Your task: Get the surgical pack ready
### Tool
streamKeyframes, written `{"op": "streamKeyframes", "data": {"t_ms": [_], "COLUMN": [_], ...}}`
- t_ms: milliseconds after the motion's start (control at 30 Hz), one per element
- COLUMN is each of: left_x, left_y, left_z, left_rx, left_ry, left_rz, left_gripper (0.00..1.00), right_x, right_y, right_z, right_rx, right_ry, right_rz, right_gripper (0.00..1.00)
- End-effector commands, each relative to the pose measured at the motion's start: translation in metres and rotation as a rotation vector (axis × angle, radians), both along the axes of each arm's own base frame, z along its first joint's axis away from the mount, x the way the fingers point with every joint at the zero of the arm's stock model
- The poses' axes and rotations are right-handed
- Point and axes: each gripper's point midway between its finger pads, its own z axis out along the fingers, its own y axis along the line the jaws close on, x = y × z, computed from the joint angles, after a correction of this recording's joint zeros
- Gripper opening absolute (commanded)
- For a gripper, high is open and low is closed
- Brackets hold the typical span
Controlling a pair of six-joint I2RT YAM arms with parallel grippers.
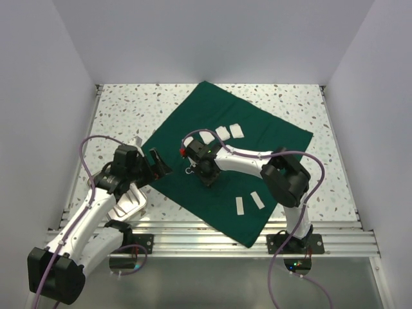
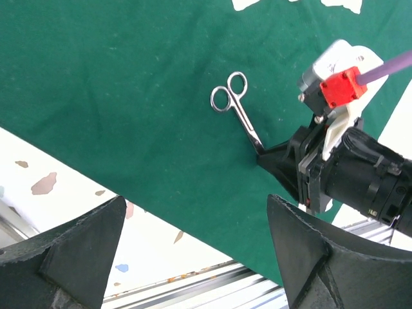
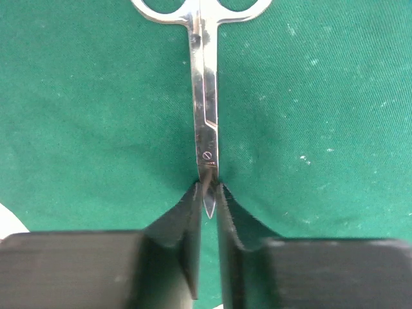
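Note:
The surgical pack's dark green drape [image 1: 264, 138] lies spread flat on the speckled table. Steel scissors [image 3: 205, 96] rest on it, rings pointing away from my right gripper [image 3: 207, 199], whose jaws press on the blade tips from both sides. In the top view the scissors [image 1: 188, 170] lie near the drape's middle with the right gripper [image 1: 197, 168] at them. My left gripper [image 1: 158, 163] hovers wide open over the drape's left edge, holding nothing. The left wrist view shows the scissors [image 2: 235, 106] and the right gripper [image 2: 261, 151] beyond the left gripper [image 2: 196, 215].
White pads [image 1: 230, 132] lie on the drape's far part and two white strips [image 1: 248, 203] on its near part. A shiny steel tray [image 1: 129, 205] sits on the table under my left arm. An aluminium rail [image 1: 212, 235] runs along the near edge.

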Motion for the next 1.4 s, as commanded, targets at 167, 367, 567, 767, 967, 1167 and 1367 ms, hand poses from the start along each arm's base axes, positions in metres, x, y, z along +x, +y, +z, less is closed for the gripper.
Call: {"op": "streamKeyframes", "data": {"t_ms": [167, 367, 567, 767, 967, 1167, 1367], "left_x": [-0.007, -0.004, 0.005, 0.013, 0.023, 0.029, 0.033], "left_y": [-0.02, -0.04, -0.058, -0.07, -0.08, -0.092, -0.1], "left_z": [-0.014, -0.02, -0.022, -0.027, -0.021, -0.019, -0.02], "left_rx": [-0.089, -0.189, -0.21, -0.222, -0.31, -0.357, -0.36], "left_ry": [0.008, 0.0, 0.01, 0.027, 0.011, 0.028, 0.051], "left_rz": [-0.04, -0.036, -0.05, -0.046, 0.002, 0.024, 0.041], "left_gripper": [0.94, 0.9, 0.89, 0.89, 0.85, 0.81, 0.76], "right_x": [0.005, 0.004, -0.002, -0.007, -0.02, -0.027, -0.029], "right_y": [-0.003, 0.009, 0.011, 0.015, 0.032, 0.046, 0.054], "right_z": [-0.006, 0.039, 0.057, 0.062, 0.073, 0.087, 0.099], "right_rx": [-0.026, 0.067, 0.105, 0.173, 0.324, 0.439, 0.52], "right_ry": [-0.018, -0.027, -0.013, 0.026, 0.121, 0.177, 0.204], "right_rz": [-0.049, -0.059, -0.051, -0.05, -0.051, -0.067, -0.098], "right_gripper": [0.0, 0.0, 0.0, 0.0, 0.0, 0.0, 0.0]}}
